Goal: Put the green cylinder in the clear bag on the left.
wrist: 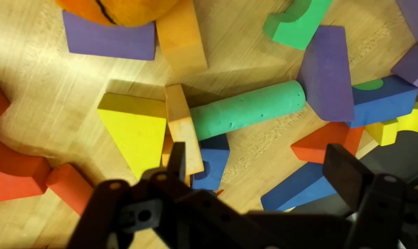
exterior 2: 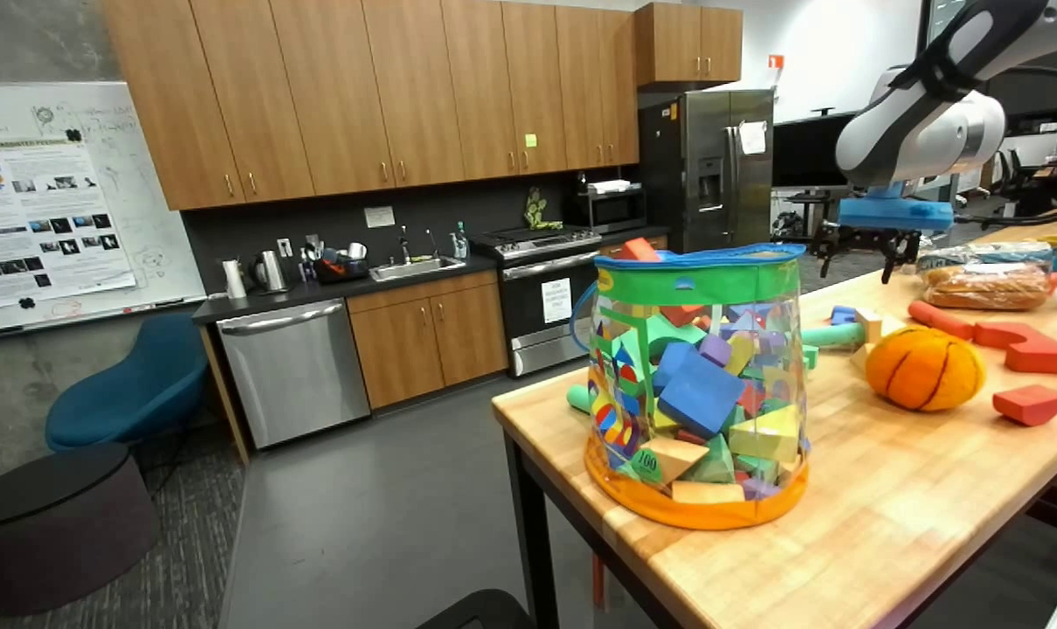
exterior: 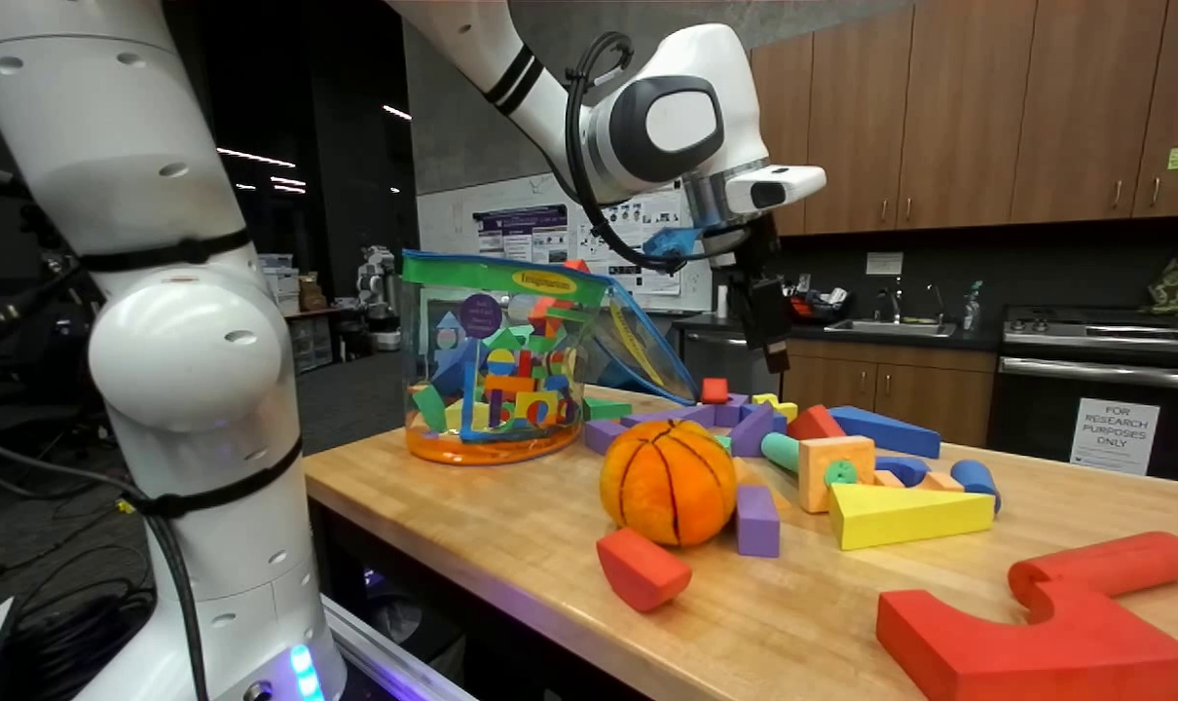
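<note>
Jaws hanging wide above the green cylinder (wrist: 248, 109)

The green cylinder is lying on its side on the counter (exterior 2: 895, 498), one end meeting a tan block (wrist: 184, 129), the other touching or nearly touching a purple wedge (wrist: 328, 74); I cannot tell which. In an exterior view a green disc (exterior: 841, 472) is showing in the tan block's face, possibly the cylinder's end in a hole, so lifting may be dragging that block along.

In both exterior views the jaws are hanging over the counter; they are standing well spread, holding nothing.

Judging by its matte, pitted skin, the cylinder is probably going to be handling like foam: light, giving under a squeeze, not slippery, denting sooner than breaking. It is likely to be rolling if pushed from one side. Its middle is looking like the best hold, away from a blue block (wrist: 216, 162) lying just beside the end near the tan one. In the wrist view the jaws are standing apart roughly along its length, so the next move is calling for a turn, then closing across the round body.

The clear bag (exterior 2: 699, 284) is standing upright, well apart, blocks (exterior 2: 701, 395) heaping up inside it.
</note>
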Controlling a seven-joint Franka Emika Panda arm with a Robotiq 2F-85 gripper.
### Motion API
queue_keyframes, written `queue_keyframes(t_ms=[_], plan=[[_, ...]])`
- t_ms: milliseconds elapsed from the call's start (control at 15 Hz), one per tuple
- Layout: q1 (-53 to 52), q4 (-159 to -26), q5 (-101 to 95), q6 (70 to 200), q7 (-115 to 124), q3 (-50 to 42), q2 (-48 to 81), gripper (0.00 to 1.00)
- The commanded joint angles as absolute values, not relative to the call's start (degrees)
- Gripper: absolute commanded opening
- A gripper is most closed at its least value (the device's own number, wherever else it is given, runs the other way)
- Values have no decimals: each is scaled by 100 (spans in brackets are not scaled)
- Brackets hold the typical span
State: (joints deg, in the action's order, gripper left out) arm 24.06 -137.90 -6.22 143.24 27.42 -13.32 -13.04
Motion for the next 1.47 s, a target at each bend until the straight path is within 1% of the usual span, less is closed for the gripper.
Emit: queue_keyframes(t_ms=[0,333,667,1400], plan=[[2381,-13780,-624,14316,2736,-1360,-1301,100],[2395,-13723,-760,14302,3117,-1242,-1155,100],[2447,-13485,-851,14295,3688,-1292,-657,100],[2364,-12658,-635,14273,3981,-2194,741,100]])
